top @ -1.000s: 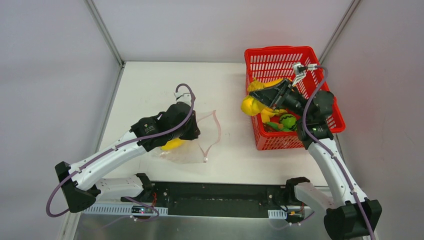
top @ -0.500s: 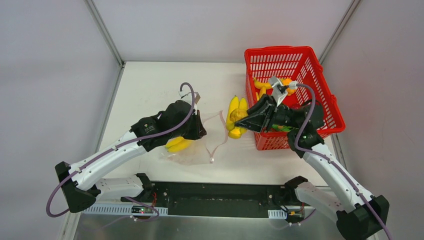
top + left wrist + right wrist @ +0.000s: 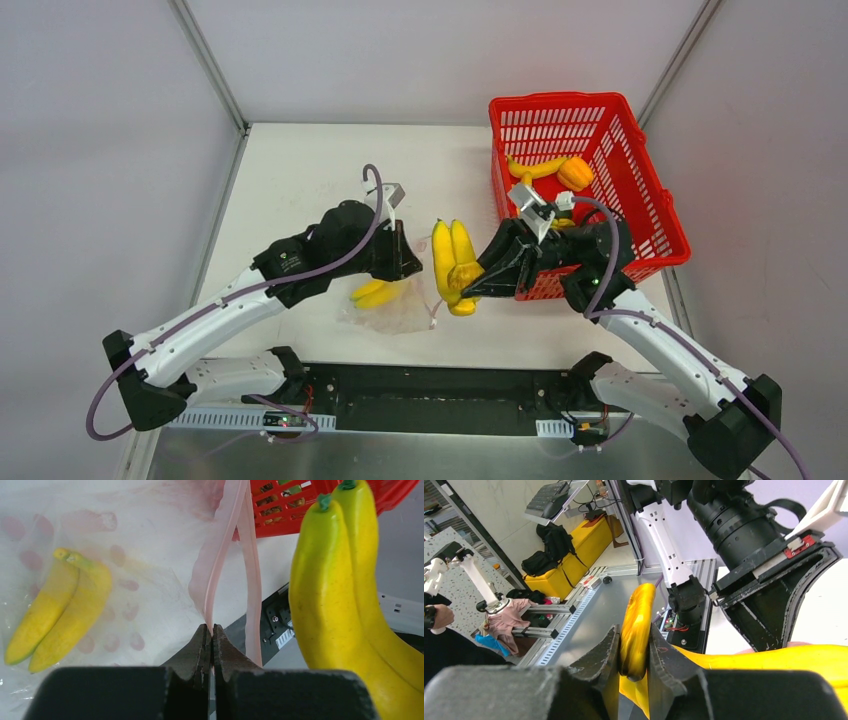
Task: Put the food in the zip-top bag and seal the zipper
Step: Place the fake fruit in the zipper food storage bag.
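Note:
The clear zip-top bag with pink dots lies at the front centre of the table, and a pair of yellow bananas lies inside it. My left gripper is shut on one side of the pink zipper and holds the mouth up, with the other zipper strip hanging apart. My right gripper is shut on a bunch of yellow bananas. It holds the bunch in the air just right of the bag mouth, close beside the left gripper.
The red lattice basket stands at the back right, holding a banana, an orange piece and more food hidden under the right arm. The table's near edge with black mounts lies just in front of the bag.
My right arm has carried the banana bunch out of the basket and leftward to the bag mouth. The left gripper shifted slightly right and forward with the zipper edge.

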`<state>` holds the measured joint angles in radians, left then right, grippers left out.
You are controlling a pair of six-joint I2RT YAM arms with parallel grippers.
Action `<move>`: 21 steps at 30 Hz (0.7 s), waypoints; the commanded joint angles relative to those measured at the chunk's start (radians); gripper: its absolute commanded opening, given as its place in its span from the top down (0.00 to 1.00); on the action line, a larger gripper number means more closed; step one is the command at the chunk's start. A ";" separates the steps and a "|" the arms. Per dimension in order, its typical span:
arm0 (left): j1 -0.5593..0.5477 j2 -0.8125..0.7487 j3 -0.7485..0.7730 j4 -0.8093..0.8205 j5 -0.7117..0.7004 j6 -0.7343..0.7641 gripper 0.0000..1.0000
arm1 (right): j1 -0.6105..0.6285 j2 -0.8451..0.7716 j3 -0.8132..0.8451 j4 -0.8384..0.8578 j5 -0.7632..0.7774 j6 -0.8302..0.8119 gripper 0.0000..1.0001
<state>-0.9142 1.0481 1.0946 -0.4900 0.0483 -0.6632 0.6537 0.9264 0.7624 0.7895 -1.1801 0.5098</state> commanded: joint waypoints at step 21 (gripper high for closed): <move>0.004 -0.087 -0.027 0.091 0.071 0.075 1.00 | 0.005 0.170 0.110 -0.148 0.057 -0.016 1.00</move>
<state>-0.9146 0.9821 1.0706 -0.4480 0.0830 -0.6266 0.6579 1.0859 0.8230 0.6361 -1.2167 0.5365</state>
